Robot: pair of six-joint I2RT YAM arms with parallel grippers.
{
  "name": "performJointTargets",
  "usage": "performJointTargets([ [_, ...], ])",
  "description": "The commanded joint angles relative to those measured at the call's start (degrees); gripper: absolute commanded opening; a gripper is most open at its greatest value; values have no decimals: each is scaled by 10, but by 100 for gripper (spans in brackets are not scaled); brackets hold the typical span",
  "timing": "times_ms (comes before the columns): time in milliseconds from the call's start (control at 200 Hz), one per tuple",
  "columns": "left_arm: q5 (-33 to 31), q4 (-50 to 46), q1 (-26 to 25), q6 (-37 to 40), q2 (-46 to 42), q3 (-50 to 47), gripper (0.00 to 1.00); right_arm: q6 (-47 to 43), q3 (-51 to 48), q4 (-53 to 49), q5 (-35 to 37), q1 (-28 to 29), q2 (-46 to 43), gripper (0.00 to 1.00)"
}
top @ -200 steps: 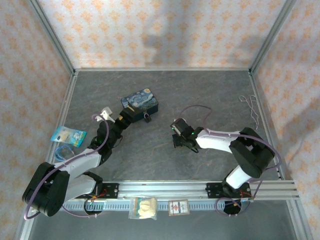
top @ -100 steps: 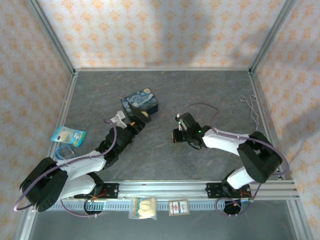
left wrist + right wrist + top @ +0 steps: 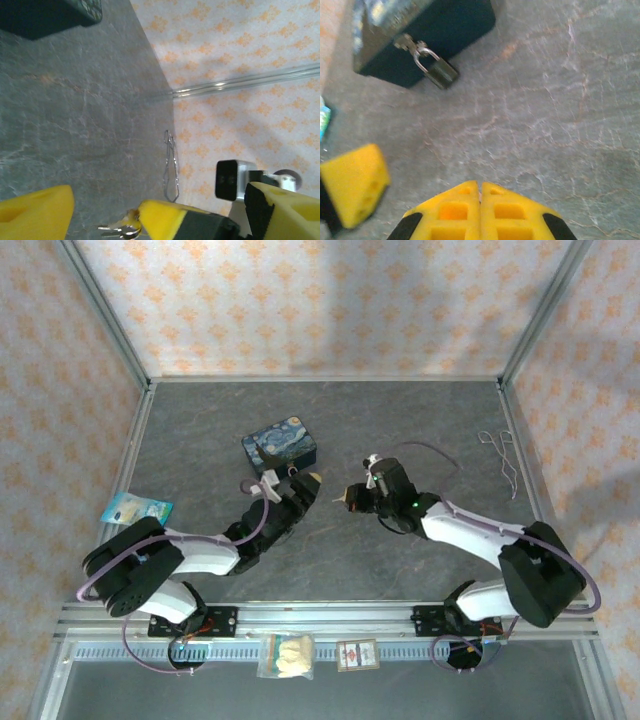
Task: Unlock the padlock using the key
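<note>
A dark blue, starry-print box (image 3: pixel 280 443); a blue-and-white plastic packet (image 3: pixel 137 510) lies well to its left, thin silver wire loops (image 3: pixel 503 452) well to its right.

Overhead camera looks down from behind; low, close wrist cameras share its box (image 3: pixel 280 443).

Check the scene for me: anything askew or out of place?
Nothing is spilled or damaged. The padlock hangs, apparently closed, on the hasp of the box. One oddity: the key sticks out from the very tip of the shut right gripper, near the open left gripper, so the hold looks marginal.
</note>
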Motion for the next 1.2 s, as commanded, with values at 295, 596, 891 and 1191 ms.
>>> performJointTargets([
  [295,-38,29,-10,-48,49,72,72,92,-37,152,39,-1,-38,0],
  [596,-21,44,-13,-66,82,88,64,112,-54,214,6,1,-30,0],
  [891,-30,29,-14,-36,70,103,48,114,-53,217,2,9,-12,0],
  [1191,-18,40,-15,-37,76,100,17,106,-44,211,8,17,-5,0],
])
